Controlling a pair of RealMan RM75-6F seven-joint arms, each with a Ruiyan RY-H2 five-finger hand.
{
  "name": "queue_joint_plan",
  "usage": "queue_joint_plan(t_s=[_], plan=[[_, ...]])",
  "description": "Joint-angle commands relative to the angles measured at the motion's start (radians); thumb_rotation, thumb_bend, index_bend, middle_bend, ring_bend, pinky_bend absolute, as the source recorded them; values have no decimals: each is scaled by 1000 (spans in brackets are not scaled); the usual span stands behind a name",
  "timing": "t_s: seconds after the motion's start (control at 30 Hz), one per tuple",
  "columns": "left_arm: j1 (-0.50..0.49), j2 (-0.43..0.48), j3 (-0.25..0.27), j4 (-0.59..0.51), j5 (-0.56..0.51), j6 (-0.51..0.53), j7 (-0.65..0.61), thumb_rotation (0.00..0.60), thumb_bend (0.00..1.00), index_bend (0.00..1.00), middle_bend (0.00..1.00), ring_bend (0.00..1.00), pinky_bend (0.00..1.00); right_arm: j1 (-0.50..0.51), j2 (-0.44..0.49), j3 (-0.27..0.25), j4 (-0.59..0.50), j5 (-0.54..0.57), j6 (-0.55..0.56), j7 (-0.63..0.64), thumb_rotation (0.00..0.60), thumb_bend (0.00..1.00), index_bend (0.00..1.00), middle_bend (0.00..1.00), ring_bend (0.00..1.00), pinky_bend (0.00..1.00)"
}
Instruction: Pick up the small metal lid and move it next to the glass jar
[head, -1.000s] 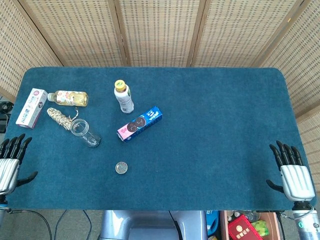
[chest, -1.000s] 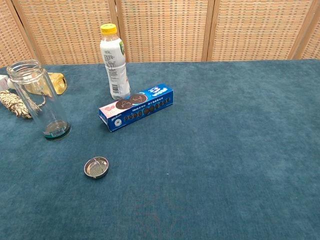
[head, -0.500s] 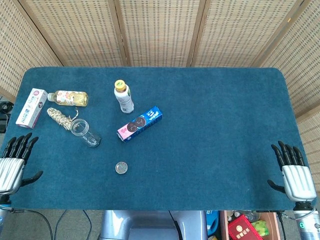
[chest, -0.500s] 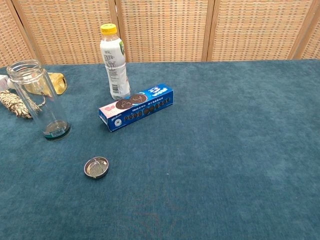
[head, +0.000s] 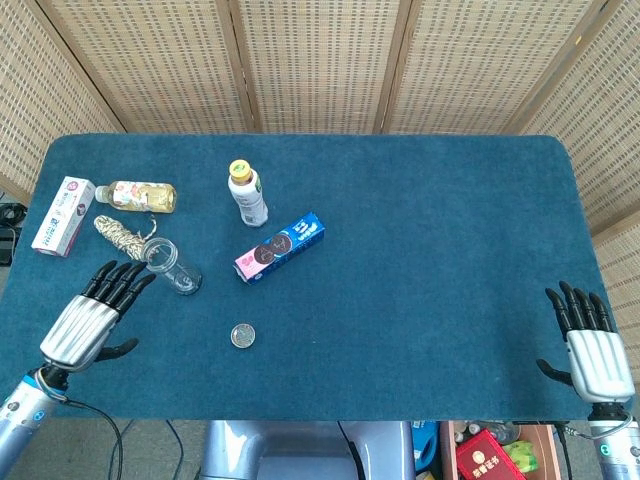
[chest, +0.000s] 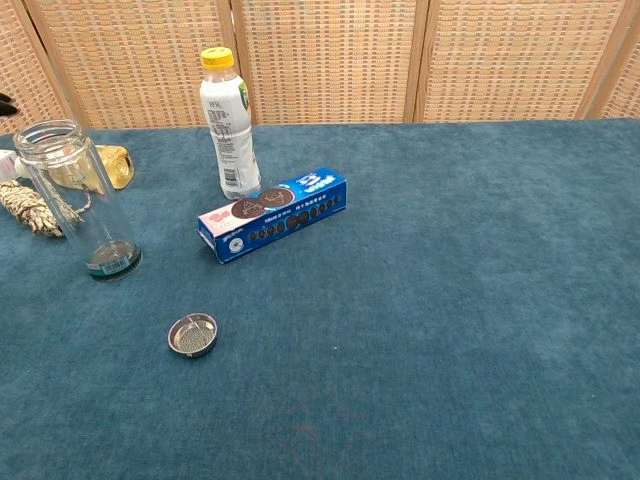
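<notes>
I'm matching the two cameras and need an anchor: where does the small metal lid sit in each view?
Head view: small metal lid lies low and left of centre on the blue cloth, alone.
Chest view: the lid lies lower left, open side up.
Shared landmark: the cookie box lies beyond the lid, slightly right, in both.

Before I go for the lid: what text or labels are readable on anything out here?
None reads clearly.
Blue and pink biscuit box: white lettering, blurred.
White bottle with yellow cap: label print too small.
White and pink carton: print too small.
Red packet below the table: gold characters, illegible.
</notes>
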Motion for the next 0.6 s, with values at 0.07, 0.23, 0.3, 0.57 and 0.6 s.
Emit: queue_joint_plan(t_s=[0.07,0.23,0.3,0.57,0.6], plan=[[-57,-43,0,2,1,-76,10,600,209,144,0,0,0,0,1,1,0,3,0,3,600,19,0,0,0,0],[-105,-111,-11,28,-47,-156,27,600,209,319,0,0,0,-1,4,3,1,6,-1,15,600,19,0,0,0,0],[-123,-135,-16,39,-67,-183,32,600,209,344,0,0,0,-1,6,4,3,7,-1,20,600,19,0,0,0,0],[-184,-205,-45,69,-142,-263,103,600,251,403,0,0,0,1,11,7,6,15,-9,45,600,19,0,0,0,0],[-190,-211,-48,69,-149,-270,109,600,262,418,0,0,0,1,11,7,7,15,-9,47,600,19,0,0,0,0]])
